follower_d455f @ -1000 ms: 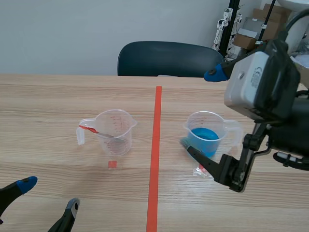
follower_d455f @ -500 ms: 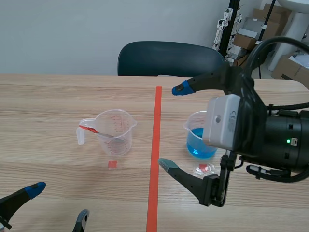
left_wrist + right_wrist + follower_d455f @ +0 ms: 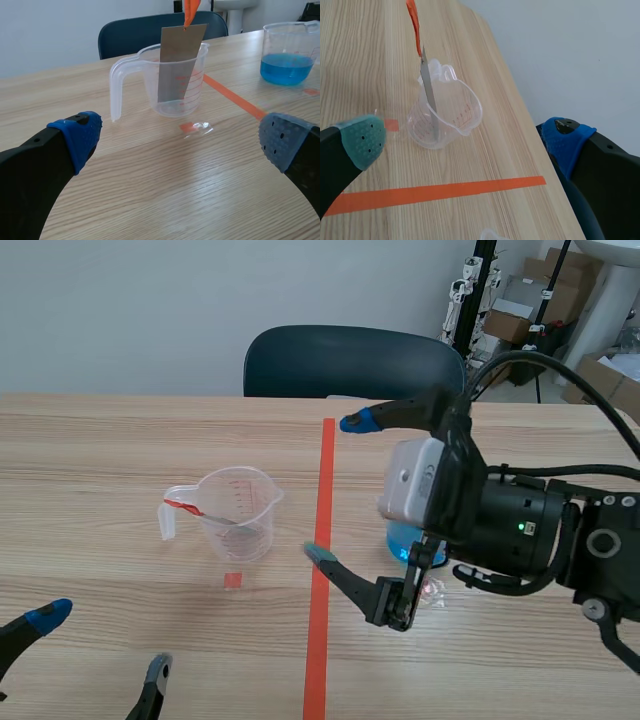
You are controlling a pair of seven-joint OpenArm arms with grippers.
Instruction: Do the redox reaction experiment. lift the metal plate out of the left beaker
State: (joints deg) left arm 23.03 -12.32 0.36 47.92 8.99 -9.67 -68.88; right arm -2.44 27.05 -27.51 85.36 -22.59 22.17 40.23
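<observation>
Centrally, the left beaker (image 3: 240,512), a clear plastic jug with red graduations and a side handle, stands upright on the wooden counter (image 3: 100,440), to the left of the orange-red tape line. The metal plate (image 3: 177,65), a thin grey-brown rectangular sheet, leans inside this beaker. Its lower end rests near the base and its upper end rises above the rim, where an orange-red strip (image 3: 190,10) is attached.

The left fingers (image 3: 45,618) are spread wide and hold nothing. They sit low at the counter's near edge, well apart from the beaker. In the left wrist view, beaker and plate lie ahead of the left fingers (image 3: 75,135), in line with the gap between them. Only bare counter and a crumpled clear scrap (image 3: 197,127) lie in between, the scrap just in front of the beaker.

The right fingers (image 3: 362,421) are likewise fully spread and hold nothing. The blue-padded tip is raised just right of the tape line, and the grey-green tip is low at the line itself. The left beaker stands beside them, near but not touching. In the right wrist view, the plate (image 3: 430,97) and its beaker lie ahead of the right fingers (image 3: 362,140), within the span of the two pads and clear of both.

The right beaker (image 3: 287,55), holding blue liquid, is largely hidden behind the right arm in the scene view. A dark chair (image 3: 350,360) stands beyond the counter.
</observation>
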